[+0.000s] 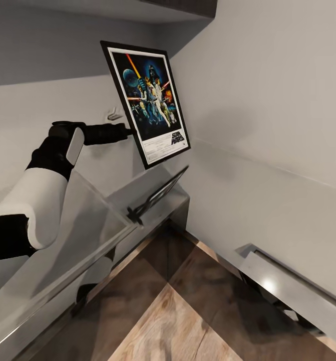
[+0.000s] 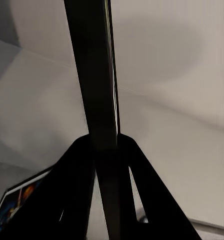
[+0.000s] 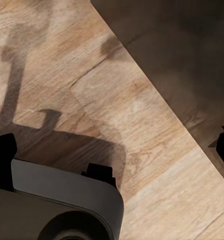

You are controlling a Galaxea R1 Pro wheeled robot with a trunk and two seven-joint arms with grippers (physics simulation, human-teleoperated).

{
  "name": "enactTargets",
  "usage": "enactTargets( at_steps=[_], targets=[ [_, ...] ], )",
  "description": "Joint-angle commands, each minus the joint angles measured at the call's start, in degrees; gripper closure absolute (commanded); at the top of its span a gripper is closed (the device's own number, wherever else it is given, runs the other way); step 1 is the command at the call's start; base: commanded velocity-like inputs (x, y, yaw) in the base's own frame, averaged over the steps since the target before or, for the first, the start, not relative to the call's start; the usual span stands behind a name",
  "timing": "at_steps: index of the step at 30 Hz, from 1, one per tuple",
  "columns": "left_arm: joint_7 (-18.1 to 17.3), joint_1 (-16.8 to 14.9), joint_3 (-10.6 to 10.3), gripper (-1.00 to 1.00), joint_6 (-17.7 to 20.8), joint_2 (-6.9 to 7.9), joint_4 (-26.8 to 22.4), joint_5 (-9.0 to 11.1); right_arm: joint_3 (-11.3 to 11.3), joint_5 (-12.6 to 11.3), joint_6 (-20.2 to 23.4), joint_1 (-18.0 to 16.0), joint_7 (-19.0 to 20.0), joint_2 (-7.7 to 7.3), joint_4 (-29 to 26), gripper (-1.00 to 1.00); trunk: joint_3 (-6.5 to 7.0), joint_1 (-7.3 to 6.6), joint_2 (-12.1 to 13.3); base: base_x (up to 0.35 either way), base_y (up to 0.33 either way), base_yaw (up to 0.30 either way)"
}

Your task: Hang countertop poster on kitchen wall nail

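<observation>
The poster (image 1: 150, 103), a black-framed Star Wars print, is held upright in the air close to the grey wall, above the kitchen countertop (image 1: 82, 225). My left gripper (image 1: 131, 132) is shut on its left frame edge, arm stretched out from the left. In the left wrist view the frame (image 2: 94, 75) runs edge-on between the two dark fingers (image 2: 66, 190), with the gripper (image 2: 104, 137) clamped on it. A small pale fitting, perhaps a wall nail (image 1: 113, 116), sticks out of the wall just left of the poster, above my wrist. The shiny countertop mirrors the poster.
The countertop ends at a corner near the wall (image 1: 180, 198). A grey metal ledge (image 1: 293, 283) runs along the right wall low down. Wood-pattern floor (image 1: 178, 311) lies below. The right wrist view looks down at floor (image 3: 142, 100) and part of my base (image 3: 66, 195).
</observation>
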Motion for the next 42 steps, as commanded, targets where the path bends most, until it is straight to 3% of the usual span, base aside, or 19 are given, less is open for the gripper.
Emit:
enactTargets(
  at_steps=[1,6,22,28,42],
  targets=[
    [-0.3,0.0,0.1,1.00,0.4,0.03,0.0,0.3,0.1,0.0,-0.2,0.0,0.0,-0.02,0.0,-1.00,0.05,0.00,0.0,-0.003,0.000,0.000],
    [-2.3,0.0,0.1,1.00,0.4,0.04,-0.1,0.3,0.1,0.0,-0.3,0.0,0.0,-0.02,0.0,-1.00,0.53,0.00,0.0,-0.001,0.000,0.000],
    [-3.0,0.0,0.1,1.00,0.5,0.03,0.0,0.4,0.0,-0.1,-0.2,0.0,-0.1,-0.02,0.0,-1.00,2.04,0.00,0.0,0.000,0.000,0.000],
    [-7.2,0.0,0.1,1.00,0.5,0.10,0.0,0.3,0.0,-0.2,-0.2,0.0,-0.2,-0.03,-0.1,-1.00,2.61,0.00,0.0,-0.017,0.000,0.000],
    [-8.4,0.1,0.1,1.00,0.6,0.12,0.7,0.2,-0.1,-0.1,-0.2,0.0,-0.2,-0.09,-0.1,-1.00,3.19,0.00,0.0,-0.201,0.000,0.000]
  ],
)
